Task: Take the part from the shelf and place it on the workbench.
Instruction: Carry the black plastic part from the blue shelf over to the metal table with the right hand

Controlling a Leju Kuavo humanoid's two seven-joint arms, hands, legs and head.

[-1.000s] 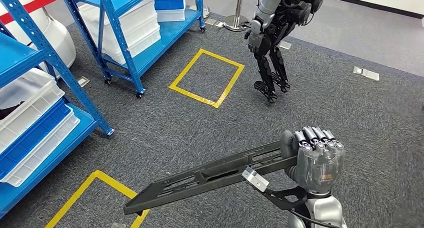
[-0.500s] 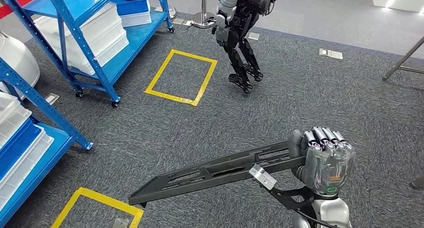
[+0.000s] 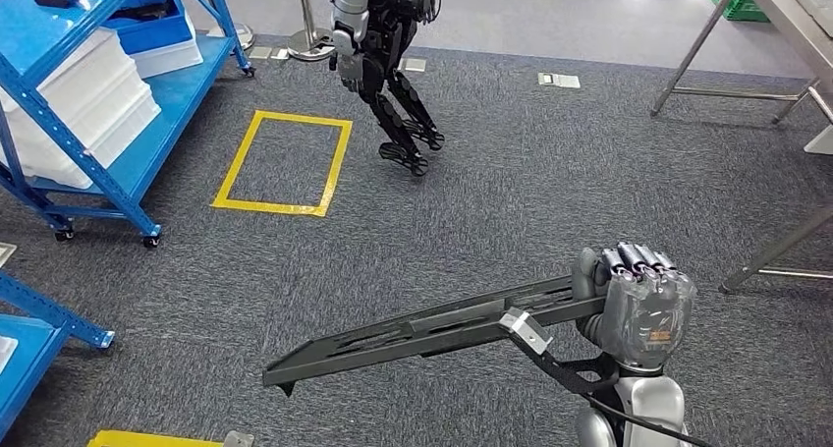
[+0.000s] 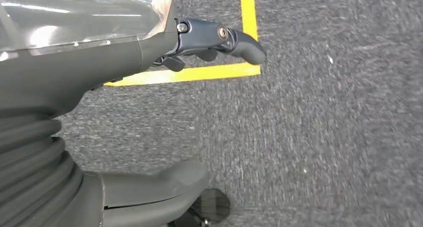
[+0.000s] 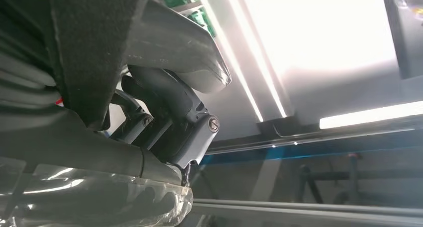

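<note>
Right hand: gripping one end of the part, fingers wrapping closed around it, raised over the carpet.
Part: long flat black slotted bracket, sticking out from the right hand toward the robot's left, its far end dipping slightly and hanging free above the floor.
Right wrist view: the hand's dark fingers are curling tight against the black part.
Left hand: hanging over the carpet beside a yellow tape line; fingers and thumb are lying apart with nothing between them.
Workbench: metal-legged, standing well beyond the right hand, up and to its right.
Blue shelf: standing far off to the left of the part, carrying white bins.
Second humanoid robot: standing on the carpet well ahead of the part.
</note>
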